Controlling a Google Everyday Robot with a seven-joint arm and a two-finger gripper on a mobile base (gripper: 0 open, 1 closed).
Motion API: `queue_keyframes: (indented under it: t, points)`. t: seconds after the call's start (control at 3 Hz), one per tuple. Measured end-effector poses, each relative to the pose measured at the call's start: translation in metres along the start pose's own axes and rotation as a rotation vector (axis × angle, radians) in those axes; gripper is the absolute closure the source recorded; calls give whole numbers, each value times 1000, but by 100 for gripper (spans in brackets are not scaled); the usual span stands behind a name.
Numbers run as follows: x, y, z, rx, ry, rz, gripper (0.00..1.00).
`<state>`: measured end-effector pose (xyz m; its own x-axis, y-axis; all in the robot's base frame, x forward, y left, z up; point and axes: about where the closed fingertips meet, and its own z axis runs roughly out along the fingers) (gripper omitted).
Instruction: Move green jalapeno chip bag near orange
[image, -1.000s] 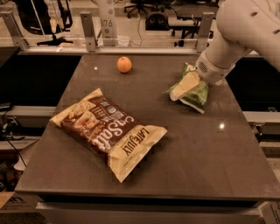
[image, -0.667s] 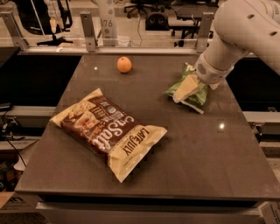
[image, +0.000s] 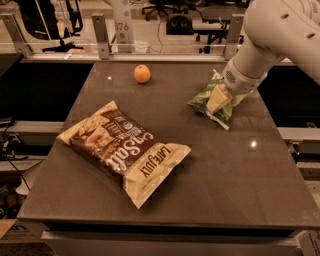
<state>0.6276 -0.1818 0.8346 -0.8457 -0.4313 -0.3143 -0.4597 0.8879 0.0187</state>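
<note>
Gripper (image: 220, 99) hovering low over the desk (image: 240, 175) right of the orange (image: 142, 73), jaws clamping the green jalapeno chip bag (image: 202, 100), bag sitting well apart from the orange, brown Late July bag (image: 122, 150) lying in front of the orange

1 ea: orange (image: 142, 73), brown bag (image: 125, 150), green bag (image: 201, 101) @ end effector (image: 220, 99).
</note>
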Motion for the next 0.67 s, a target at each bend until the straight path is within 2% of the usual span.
queue_keyframes:
  t: [0.33, 0.67]
  points:
    - [-8, -1, -5, 2, -14, -27, 92]
    - [-25, 0, -10, -10, -47, -84, 100]
